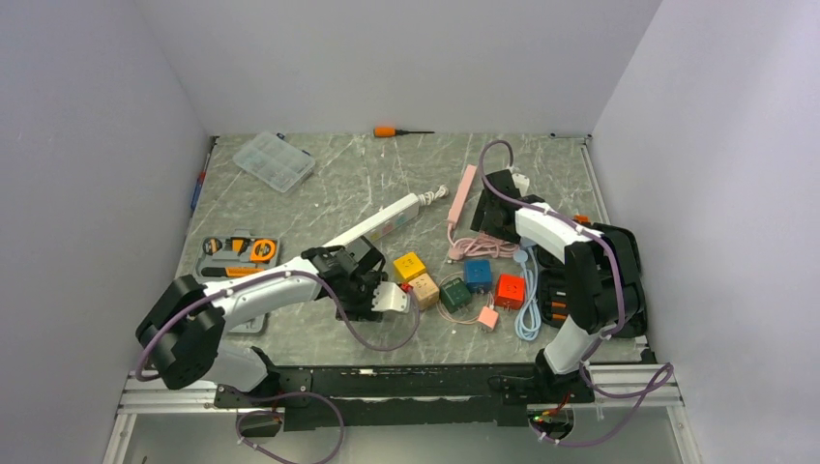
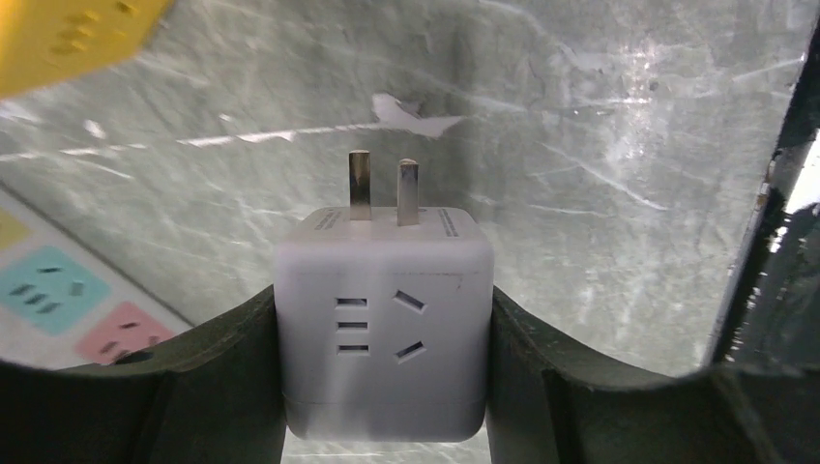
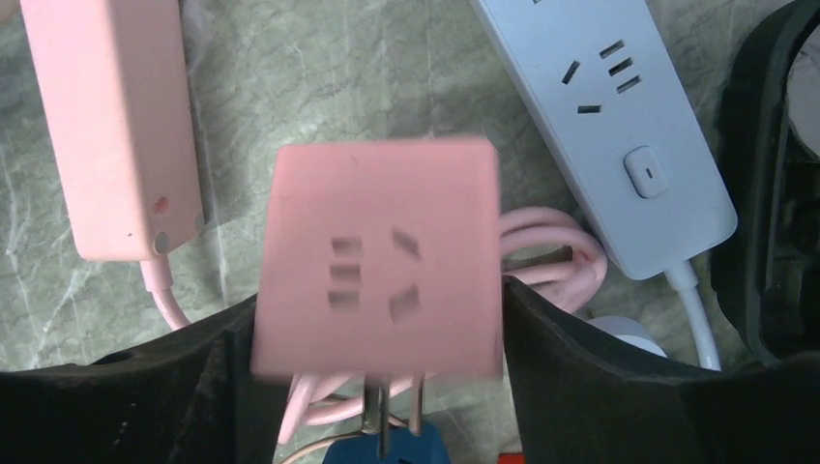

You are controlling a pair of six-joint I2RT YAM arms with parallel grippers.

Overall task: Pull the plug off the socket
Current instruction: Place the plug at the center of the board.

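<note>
The socket [image 1: 382, 222] is laid flat on the grey marbled table [image 1: 329, 184], a little left of the middle, with its coloured outlet panels facing the near side. Its long axis is set on a diagonal – from the near left to the far right – and the white cord [image 1: 435, 194] is bunched at the far right end.

The white plug [image 2: 385, 329] is not in the socket. It is clamped by its two sides between the fingers of the left gripper [image 1: 384, 296], beside the near end of the strip and apart from it. Its two flat prongs [image 2: 382, 188] are bare and are pointed away from the wrist, over the bare table. In the left wrist view, the blue and pink panels of the socket are seen at the lower left.

The left arm is stretched low from its base at the near left, with the elbow kept out to the left and the forearm directed to the right, towards the middle of the table. A yellow cube [image 1: 409, 265] is found just beyond the gripper.

The right arm is bent high at the elbow and its forearm is directed to the far side. The right gripper [image 3: 377, 329] is open around a pink cube [image 3: 377, 261] – a blurred one – whose prongs are turned towards the wrist, over a blue cube [image 3: 387, 452]. A pink power strip [image 3: 106, 126] is seen to its left.
</note>
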